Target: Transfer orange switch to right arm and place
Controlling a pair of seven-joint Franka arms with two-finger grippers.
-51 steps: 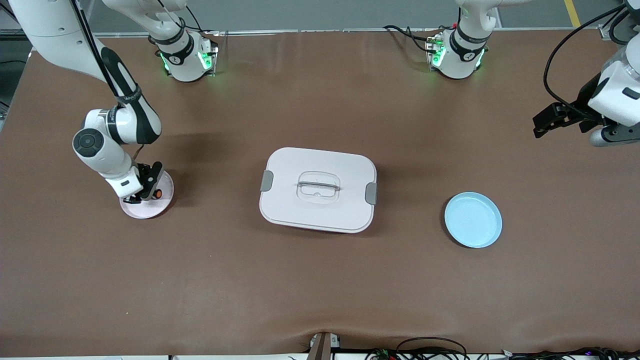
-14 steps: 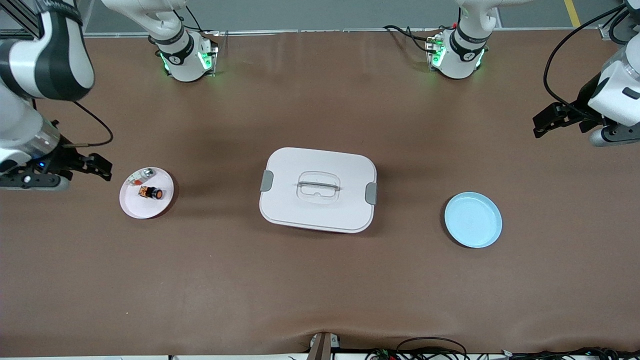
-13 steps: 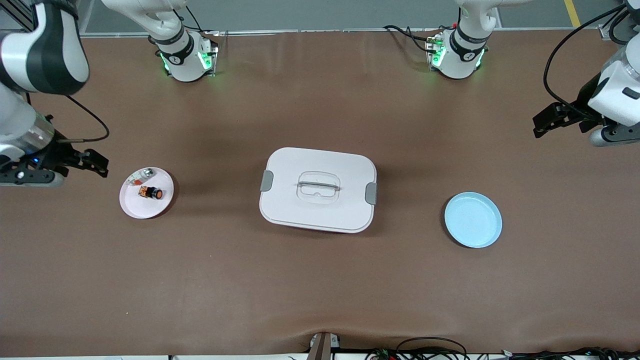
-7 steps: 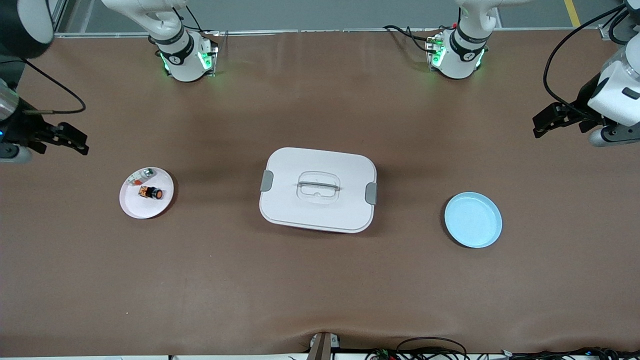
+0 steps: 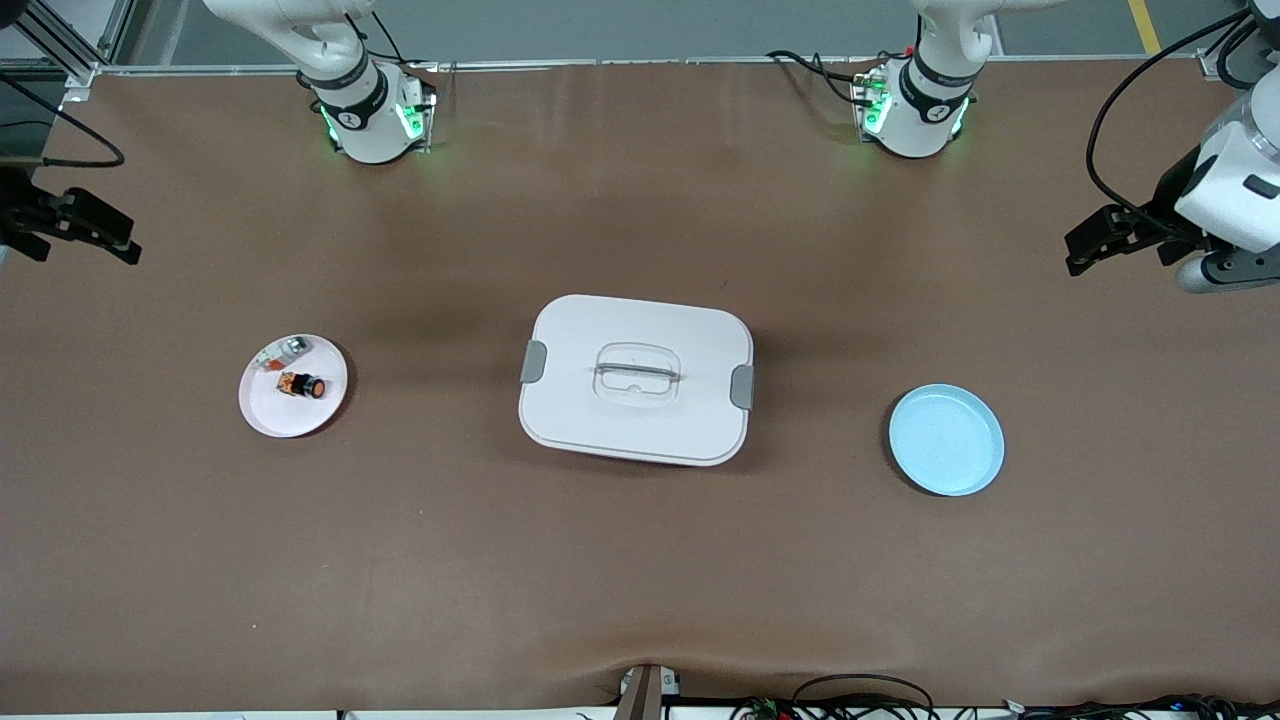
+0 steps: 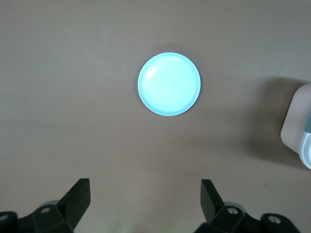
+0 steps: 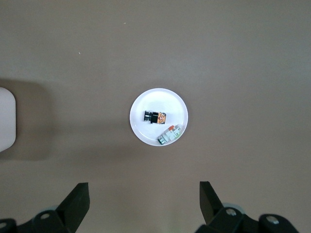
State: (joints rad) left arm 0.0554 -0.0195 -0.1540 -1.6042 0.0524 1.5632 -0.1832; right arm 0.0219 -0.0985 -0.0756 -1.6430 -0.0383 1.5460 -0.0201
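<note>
The orange switch (image 5: 302, 385) lies on its side on a small white plate (image 5: 270, 410) toward the right arm's end of the table; it also shows in the right wrist view (image 7: 154, 117). A silvery-white small part (image 5: 282, 352) lies beside it on the same plate. My right gripper (image 5: 95, 232) is open and empty, high over the table's edge at its own end. My left gripper (image 5: 1100, 240) is open and empty, waiting high over the left arm's end of the table.
A white lidded box (image 5: 636, 378) with grey clips sits at the table's middle. An empty light-blue plate (image 5: 946, 439) lies toward the left arm's end, also seen in the left wrist view (image 6: 168, 84).
My right gripper let go of the orange switch on the white plate, then rose and drew away toward the table's edge. The left arm has not moved.
</note>
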